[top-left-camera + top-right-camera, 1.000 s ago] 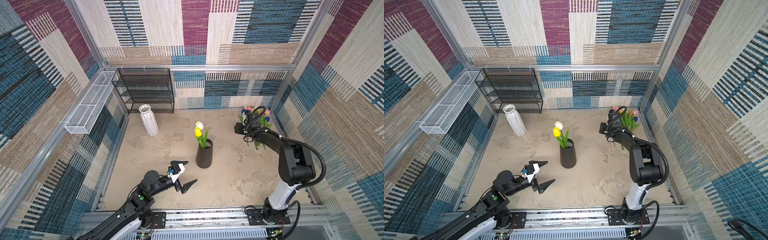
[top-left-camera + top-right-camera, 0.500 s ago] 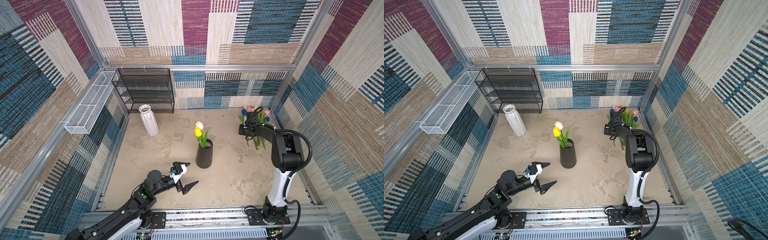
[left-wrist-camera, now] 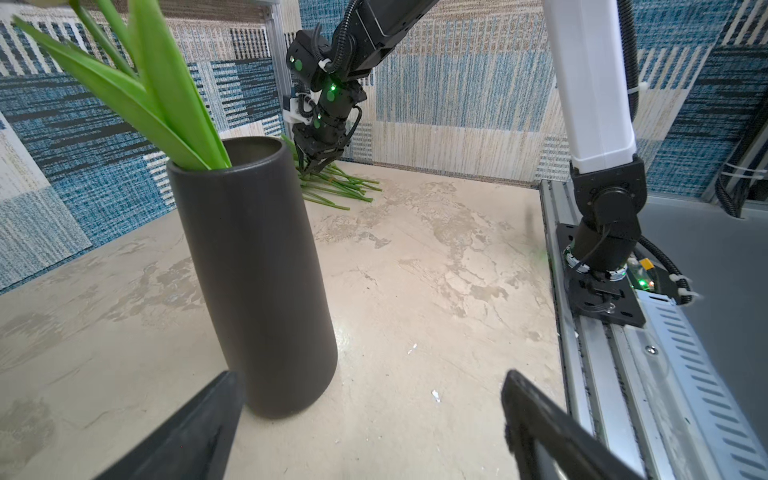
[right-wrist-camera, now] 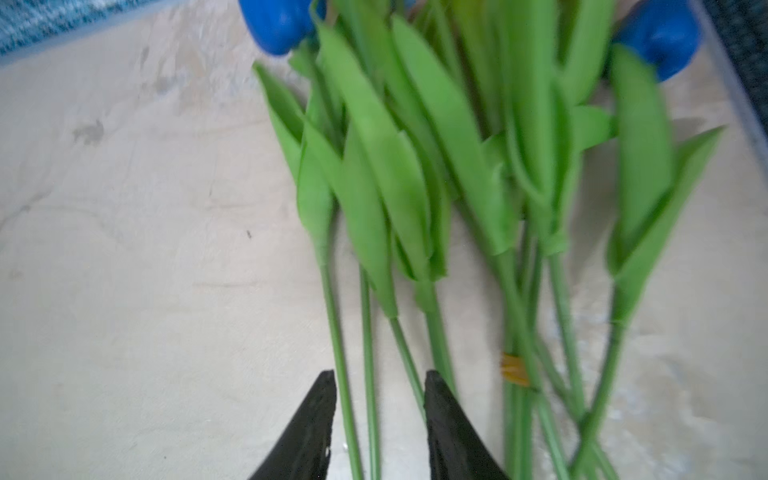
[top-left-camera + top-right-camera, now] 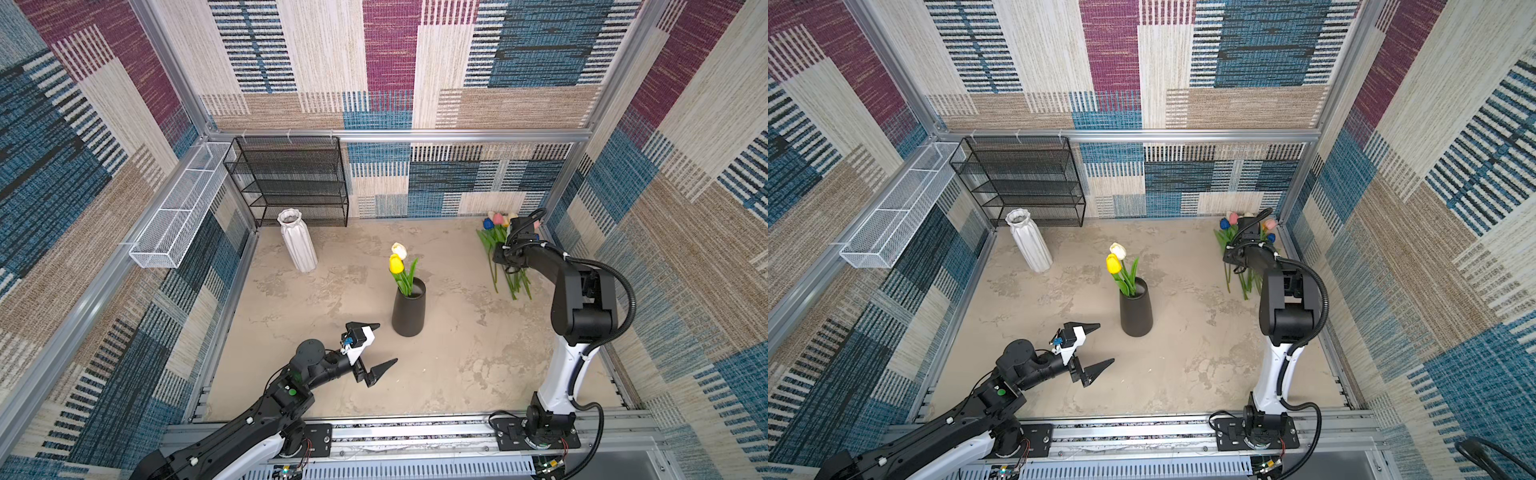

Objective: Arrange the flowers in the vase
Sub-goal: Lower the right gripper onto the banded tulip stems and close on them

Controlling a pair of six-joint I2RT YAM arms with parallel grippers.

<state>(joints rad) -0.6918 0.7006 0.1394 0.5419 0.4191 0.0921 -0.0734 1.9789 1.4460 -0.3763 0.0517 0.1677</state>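
Observation:
A black vase (image 5: 409, 316) (image 5: 1136, 311) (image 3: 257, 266) stands mid-table, holding a yellow tulip (image 5: 395, 264) and a white tulip (image 5: 400, 250). The other flowers (image 5: 488, 239) (image 5: 1225, 224) (image 4: 386, 166) lie in a pile at the far right corner, stems towards the front. My right gripper (image 4: 379, 382) (image 3: 318, 164) points down on the pile. Its fingers straddle two thin green stems with gaps on both sides. My left gripper (image 5: 384, 344) (image 5: 1104, 344) (image 3: 370, 378) hovers wide open and empty just in front and to the left of the black vase.
An empty white ribbed vase (image 5: 297, 241) stands at the back left, in front of a black wire shelf (image 5: 291, 178). A white mesh basket (image 5: 178, 208) hangs on the left wall. The metal rail (image 5: 395, 432) with both arm bases runs along the front edge.
The right arm has folded up and brought its gripper down onto the stems, and its jaws have narrowed around them. The left gripper has drifted slightly towards the black vase, still open.

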